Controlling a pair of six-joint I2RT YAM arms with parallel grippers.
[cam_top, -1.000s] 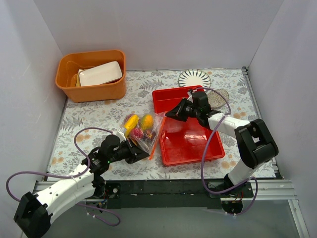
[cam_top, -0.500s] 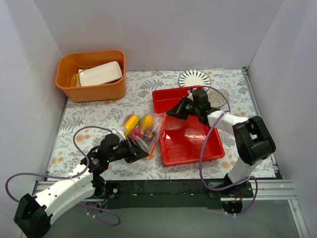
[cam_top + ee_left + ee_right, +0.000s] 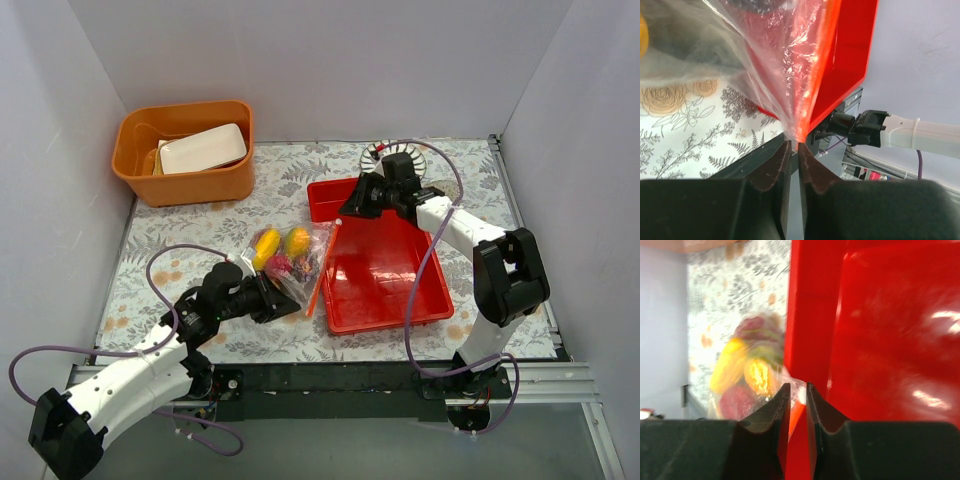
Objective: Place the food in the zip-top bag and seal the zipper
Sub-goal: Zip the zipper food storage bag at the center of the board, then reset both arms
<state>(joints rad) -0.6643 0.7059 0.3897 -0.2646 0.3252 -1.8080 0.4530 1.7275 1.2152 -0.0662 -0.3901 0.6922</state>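
Looking down from above, we see the left arm stretched low across the table (image 3: 200, 235), running from its base at 7 o'clock out toward 1 o'clock, with the wrist almost level with the surface. The left gripper (image 3: 277, 305) has its fingers pressed together on the 6 o'clock corner of the zip-top bag (image 3: 292, 272). In the left wrist view the clear film and the orange-red strip narrow down into that pinch.

The bag sits bulging just at 8 o'clock of the table's middle. The food (image 3: 266, 246) is inside it, yellow pieces toward 11 o'clock and red and purple ones beside them. The zipper (image 3: 321, 272) runs along the bag's 3 o'clock edge, just beside the red tray (image 3: 385, 285).

We see the right arm rise from its base at 5 o'clock and fold at the elbow. Its forearm reaches toward 10 o'clock over the tray, and the wrist tips down above the tray's 11 o'clock corner. The right gripper (image 3: 348, 209) is closed to a thin slit at the zipper's 1 o'clock end. The right wrist view is blurred but shows a sliver of orange strip and clear film between the fingers.
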